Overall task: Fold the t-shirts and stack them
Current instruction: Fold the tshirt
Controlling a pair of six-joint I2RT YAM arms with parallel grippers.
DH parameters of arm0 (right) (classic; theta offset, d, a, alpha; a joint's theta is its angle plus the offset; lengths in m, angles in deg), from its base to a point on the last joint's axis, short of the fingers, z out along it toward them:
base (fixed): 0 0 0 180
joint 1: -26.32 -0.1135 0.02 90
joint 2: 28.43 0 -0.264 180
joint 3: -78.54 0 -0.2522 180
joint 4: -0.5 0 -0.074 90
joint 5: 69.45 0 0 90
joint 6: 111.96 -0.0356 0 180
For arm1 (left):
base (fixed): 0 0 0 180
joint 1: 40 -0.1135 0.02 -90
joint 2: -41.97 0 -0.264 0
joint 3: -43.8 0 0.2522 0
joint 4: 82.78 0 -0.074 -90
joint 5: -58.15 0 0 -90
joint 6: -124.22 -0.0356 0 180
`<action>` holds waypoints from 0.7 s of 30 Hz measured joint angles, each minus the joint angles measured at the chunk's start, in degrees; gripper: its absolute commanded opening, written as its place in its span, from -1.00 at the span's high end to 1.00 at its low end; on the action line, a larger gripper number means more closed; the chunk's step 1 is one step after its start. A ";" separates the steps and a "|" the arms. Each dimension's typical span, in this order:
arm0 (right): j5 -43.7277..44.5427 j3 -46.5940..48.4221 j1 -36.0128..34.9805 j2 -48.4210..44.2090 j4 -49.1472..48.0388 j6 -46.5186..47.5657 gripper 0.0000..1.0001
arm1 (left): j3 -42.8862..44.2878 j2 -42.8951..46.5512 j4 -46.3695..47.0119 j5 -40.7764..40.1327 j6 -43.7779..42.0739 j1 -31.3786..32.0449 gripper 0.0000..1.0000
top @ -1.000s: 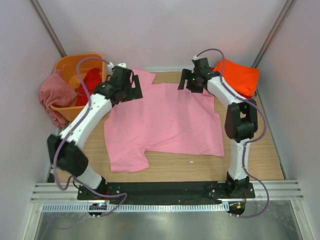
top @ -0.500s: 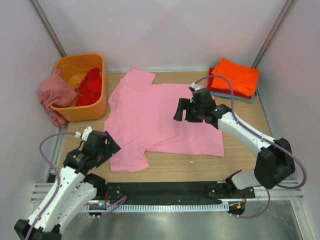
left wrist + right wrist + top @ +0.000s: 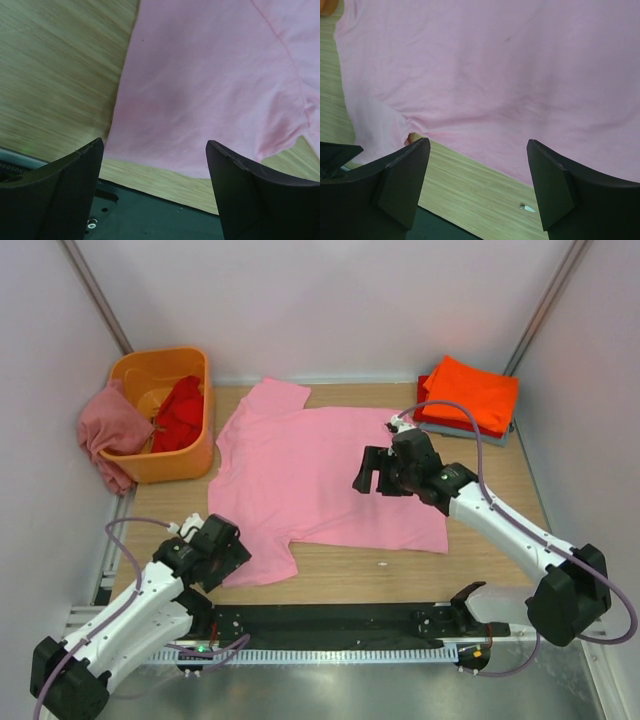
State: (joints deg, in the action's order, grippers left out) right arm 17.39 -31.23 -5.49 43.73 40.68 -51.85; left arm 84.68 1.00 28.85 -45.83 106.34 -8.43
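Observation:
A light pink t-shirt (image 3: 320, 475) lies spread flat on the wooden table, one sleeve at the far edge and one at the near left. My left gripper (image 3: 222, 545) is open and empty, low beside the near-left sleeve; the left wrist view shows that sleeve (image 3: 215, 85) ahead of the open gripper (image 3: 154, 145). My right gripper (image 3: 372, 472) is open and empty above the shirt's right half; the right wrist view shows the shirt's near side edge beyond the gripper (image 3: 478, 142). A folded orange shirt (image 3: 475, 390) tops a stack at the far right.
An orange plastic tub (image 3: 195, 455) stands at the far left with a red shirt (image 3: 183, 410) in it and a dusty rose shirt (image 3: 110, 430) draped over its left side. White walls close in both sides. A black base plate (image 3: 330, 620) runs along the near edge.
Both arms left the shirt's far edge. The left arm swung back to the near-left sleeve. The right arm drew back over the shirt's right half. The shirt lies as before.

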 measured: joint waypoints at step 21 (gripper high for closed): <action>11.67 -13.29 19.17 -16.00 9.57 -10.27 -0.99 | -4.33 2.60 2.23 -1.62 2.27 3.32 0.01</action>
State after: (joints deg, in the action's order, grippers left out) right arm 29.06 -44.52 13.68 27.73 50.25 -62.12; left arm 80.35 3.60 31.08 -47.44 108.61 -5.11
